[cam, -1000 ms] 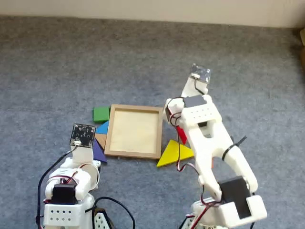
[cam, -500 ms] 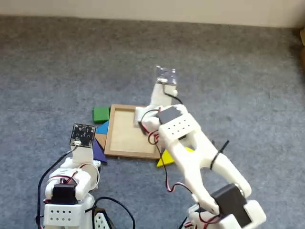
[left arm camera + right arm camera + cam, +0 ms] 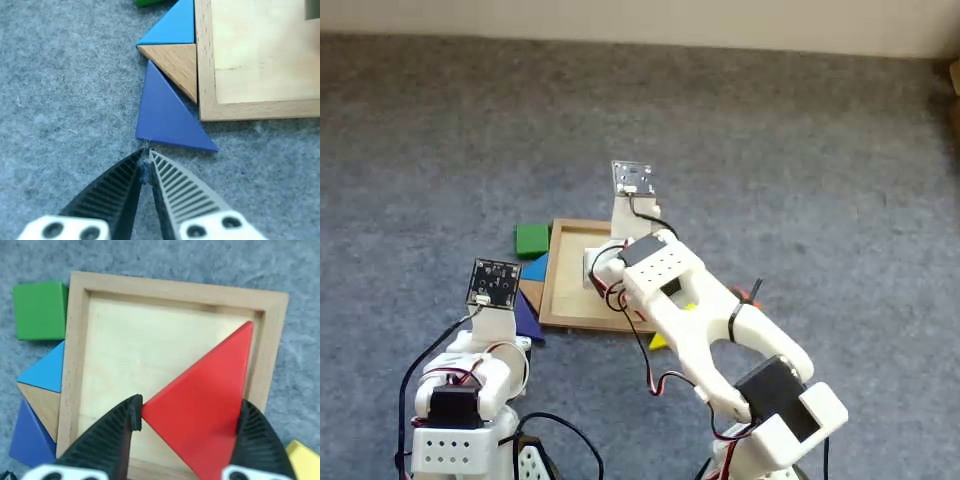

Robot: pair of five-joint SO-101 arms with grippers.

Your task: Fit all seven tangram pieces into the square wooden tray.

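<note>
My right gripper (image 3: pixel 187 426) is shut on the red triangle (image 3: pixel 205 407), holding it over the square wooden tray (image 3: pixel 175 289); one red corner overlaps the tray's rim. Seen from above, the right arm (image 3: pixel 660 275) stretches across the tray (image 3: pixel 552 290). The green square (image 3: pixel 40 310), light blue triangle (image 3: pixel 47 372), wooden triangle (image 3: pixel 42 402) and dark blue triangle (image 3: pixel 30 440) lie on the carpet against the tray's one side. The yellow triangle (image 3: pixel 302 455) lies off the opposite side. My left gripper (image 3: pixel 145 162) is shut and empty, its tips at a corner of the dark blue triangle (image 3: pixel 162 117).
Grey carpet (image 3: pixel 800 150) spreads around the tray, with free room beyond its far side. The left arm's base (image 3: pixel 455 410) stands near the front edge, the right arm's base (image 3: pixel 780 420) beside it. The tray floor (image 3: pixel 260 45) is bare on the left arm's side.
The right arm has swung left with the red triangle, from beside the tray's right edge to over the tray. The left arm has not moved.
</note>
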